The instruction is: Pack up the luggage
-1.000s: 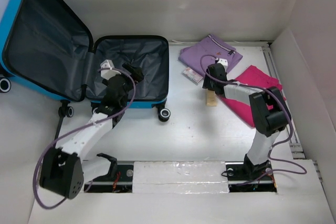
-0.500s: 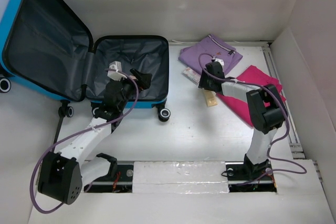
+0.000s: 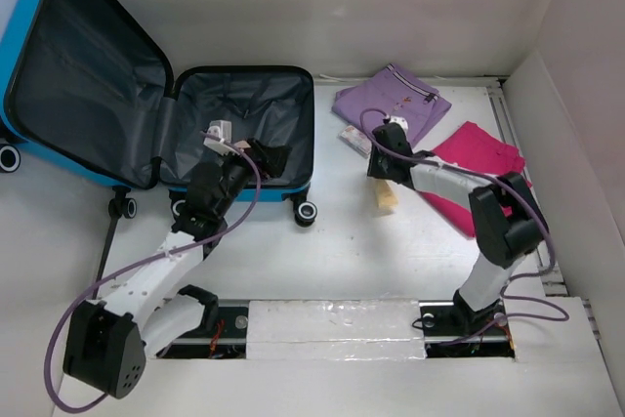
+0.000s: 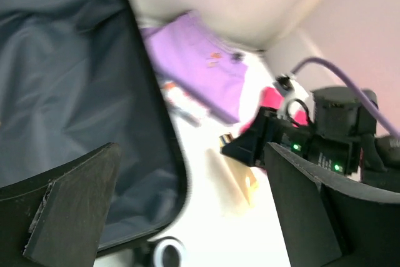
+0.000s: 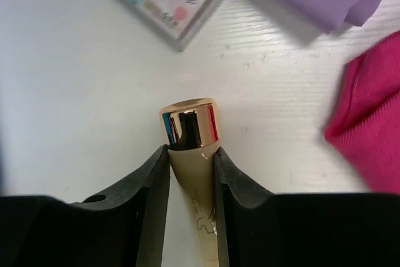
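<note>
Bright-blue hard-shell luggage [image 3: 39, 7] lying open at the left rear of the white surface [image 3: 332, 251], left tool [image 3: 262, 155] spread wide, empty, over its dark grey lining [image 3: 283, 104], right tool [image 5: 190, 154] clenched on a gold-capped cream tube [image 5: 187, 124].

Top cam sits high above and behind the rig, looking down on the whole table [image 3: 342, 251], so it's the far view. Left wrist cam looks out tilted between the wide-apart fingers [image 4: 69, 204] of the left gripper [image 4: 190, 167], past the luggage [image 4: 157, 110] rim ahead-left, at the right gripper [image 4: 249, 147] and the cream tube [image 4: 239, 181] it pinches. Right wrist cam stares down at that same tube from really close.
</note>
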Controlling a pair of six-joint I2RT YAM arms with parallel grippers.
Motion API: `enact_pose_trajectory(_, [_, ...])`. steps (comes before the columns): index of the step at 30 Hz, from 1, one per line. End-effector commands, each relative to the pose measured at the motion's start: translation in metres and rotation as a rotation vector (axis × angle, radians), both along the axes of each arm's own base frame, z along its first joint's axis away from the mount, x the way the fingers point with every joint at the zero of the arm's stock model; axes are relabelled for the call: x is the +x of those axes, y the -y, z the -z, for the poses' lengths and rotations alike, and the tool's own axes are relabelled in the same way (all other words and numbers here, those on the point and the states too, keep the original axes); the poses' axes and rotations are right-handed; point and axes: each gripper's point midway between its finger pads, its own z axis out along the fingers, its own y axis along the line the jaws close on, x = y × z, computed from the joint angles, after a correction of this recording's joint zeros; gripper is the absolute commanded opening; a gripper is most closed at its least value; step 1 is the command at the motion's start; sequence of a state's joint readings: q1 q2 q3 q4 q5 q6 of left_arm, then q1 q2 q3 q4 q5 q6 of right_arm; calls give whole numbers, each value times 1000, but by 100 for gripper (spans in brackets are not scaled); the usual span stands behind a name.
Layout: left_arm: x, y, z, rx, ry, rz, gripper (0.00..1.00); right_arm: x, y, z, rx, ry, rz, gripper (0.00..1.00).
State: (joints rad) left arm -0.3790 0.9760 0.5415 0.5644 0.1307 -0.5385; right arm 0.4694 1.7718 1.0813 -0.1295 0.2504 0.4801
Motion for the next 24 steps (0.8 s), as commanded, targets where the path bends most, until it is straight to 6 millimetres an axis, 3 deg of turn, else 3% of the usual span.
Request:
enact_pose_trajectory(1, [-24, 19, -49, -54, 155, 94, 93, -1, -41, -96, 120, 194, -99, 16])
enact_pose_trajectory(2, [-35, 27, -62, -79, 180, 133, 92, -8, -69, -126, 179, 240, -185, 16])
enact_pose_trajectory(3, [-34, 26, -62, -88, 175, 125, 92, -8, -69, -127, 179, 240, -186, 16])
enact_pose_trajectory(4, [-46, 28, -77, -111, 215, 140, 92, -14, -98, -153, 235, 275, -260, 16])
enact_pose_trajectory(7, [-65, 16, -106, -189, 280, 110, 90, -19, -145, -194, 344, 336, -395, 17])
enact_pose_trajectory(8, [-69, 12, -111, -207, 288, 101, 89, -19, -165, -222, 397, 392, -444, 17])
enact_pose_trajectory(10, [-76, 6, -115, -217, 306, 93, 88, -11, -198, -224, 462, 376, -498, 20])
enact_pose_trajectory(11, [-79, 2, -121, -227, 320, 81, 86, -11, -221, -258, 528, 417, -562, 21])
enact_pose_trajectory(12, [-77, 1, -114, -223, 307, 70, 86, -3, -231, -261, 544, 420, -569, 30])
enact_pose_trajectory(13, [-77, 1, -112, -219, 299, 70, 85, 9, -249, -237, 546, 377, -564, 39])
enact_pose_trajectory(14, [-72, 2, -105, -207, 274, 60, 85, 13, -257, -233, 554, 350, -573, 48])
enact_pose_trajectory(15, [-68, 3, -99, -180, 254, 57, 86, 24, -260, -255, 584, 379, -579, 63])
enact_pose_trajectory(16, [-64, 6, -91, -166, 229, 57, 86, 34, -259, -243, 571, 359, -564, 68])
enact_pose_trajectory(17, [-57, 9, -82, -137, 201, 55, 88, 41, -243, -249, 585, 354, -544, 75])
enact_pose_trajectory(19, [-52, 16, -70, -120, 166, 63, 88, 50, -220, -234, 563, 329, -501, 76])
enact_pose_trajectory(20, [-50, 21, -67, -107, 159, 68, 88, 48, -201, -261, 573, 396, -474, 76])
enact_pose_trajectory(21, [-46, 30, -54, -89, 120, 73, 88, 62, -171, -260, 542, 424, -403, 76])
enact_pose_trajectory(22, [-44, 36, -59, -77, 130, 76, 88, 60, -151, -231, 500, 377, -363, 76])
enact_pose_trajectory(23, [-42, 42, -57, -51, 130, 74, 88, 58, -130, -242, 484, 414, -342, 65])
enact_pose_trajectory(24, [-39, 57, -45, -16, 99, 65, 88, 60, -113, -233, 467, 407, -306, 57])
